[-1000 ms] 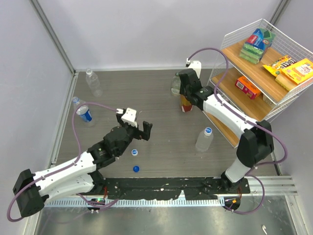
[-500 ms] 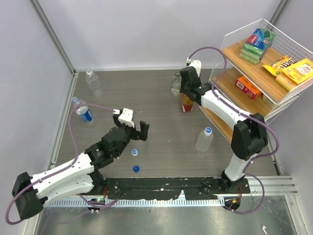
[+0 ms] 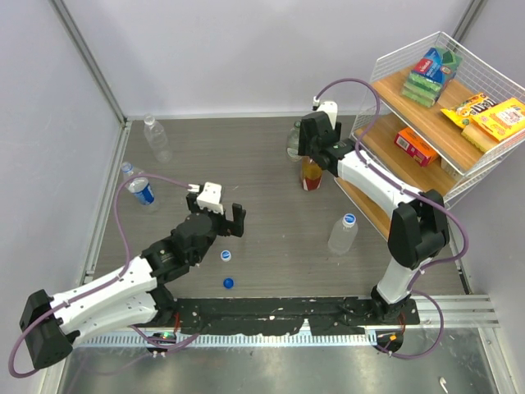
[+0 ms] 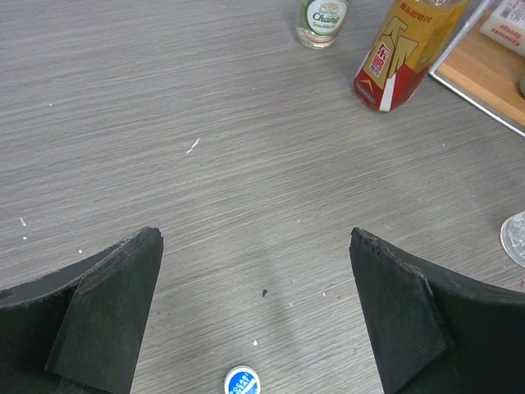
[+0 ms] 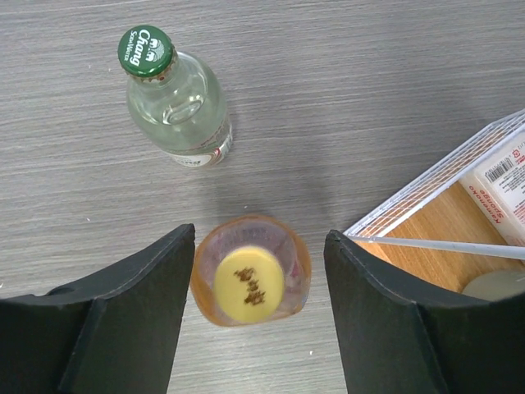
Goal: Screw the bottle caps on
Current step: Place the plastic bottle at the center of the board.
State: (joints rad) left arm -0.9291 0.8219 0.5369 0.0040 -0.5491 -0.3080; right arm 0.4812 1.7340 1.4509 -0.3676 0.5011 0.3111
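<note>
An amber bottle with a red label stands upright near the shelf, with a yellow cap on its mouth. My right gripper is open directly above it, one finger on each side and not touching. My left gripper is open and empty, over the table. A white cap with a blue middle lies just in front of the left gripper. A dark blue cap lies nearer the arm bases. A clear bottle with a blue-white cap stands mid-right.
A clear green-capped bottle stands beside the amber one. A blue-labelled bottle and a clear bottle stand at the far left. A wire shelf rack holding boxed snacks stands at the right, close to my right gripper.
My right gripper has opened wider above the amber bottle. My left gripper has shifted slightly left, towards the white and blue cap.
</note>
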